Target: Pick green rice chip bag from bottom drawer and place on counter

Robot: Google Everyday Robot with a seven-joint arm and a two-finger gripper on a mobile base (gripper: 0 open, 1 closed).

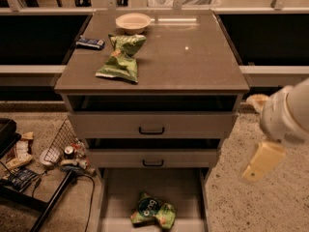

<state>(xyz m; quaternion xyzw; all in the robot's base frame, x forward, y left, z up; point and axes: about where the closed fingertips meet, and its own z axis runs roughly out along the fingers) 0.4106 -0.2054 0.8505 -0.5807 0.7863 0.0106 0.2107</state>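
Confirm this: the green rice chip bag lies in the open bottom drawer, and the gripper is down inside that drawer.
Wrong on the gripper: it hangs right of the cabinet, over the speckled floor, outside the bottom drawer. The green rice chip bag does lie in that open drawer, as the camera view shows.

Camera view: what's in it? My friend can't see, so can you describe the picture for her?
A crumpled green rice chip bag lies in the open bottom drawer of a grey cabinet, and the robot's gripper hangs off to the right of the cabinet, touching nothing. On the counter sit a paler green bag and a small bowl.
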